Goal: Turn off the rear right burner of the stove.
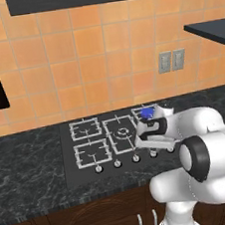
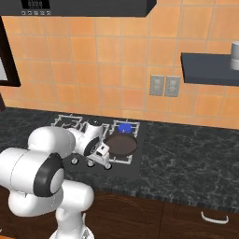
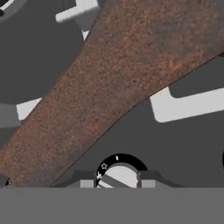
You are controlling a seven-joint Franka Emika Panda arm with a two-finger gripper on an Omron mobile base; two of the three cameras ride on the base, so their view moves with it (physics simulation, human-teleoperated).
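The stove (image 1: 71,165) is a black glass cooktop set in the dark counter. Its rear right burner (image 1: 146,112) (image 2: 124,127) shows a bright blue flame disc inside its silver grate. My gripper (image 1: 153,151) (image 2: 106,163) reaches down to the front row of knobs. In the hand view the gripper (image 3: 117,183) is shut on a small round silver knob (image 3: 120,175), one fingertip on each side of it. Other knobs (image 1: 117,163) lie to its left.
A dark brown pan (image 2: 122,144) sits on the front right burner, and its rusty handle (image 3: 118,83) crosses just above the held knob. A large ringed burner (image 1: 121,132) is in the middle. Wall outlets (image 2: 164,86) and a dark shelf (image 2: 210,69) are at the right.
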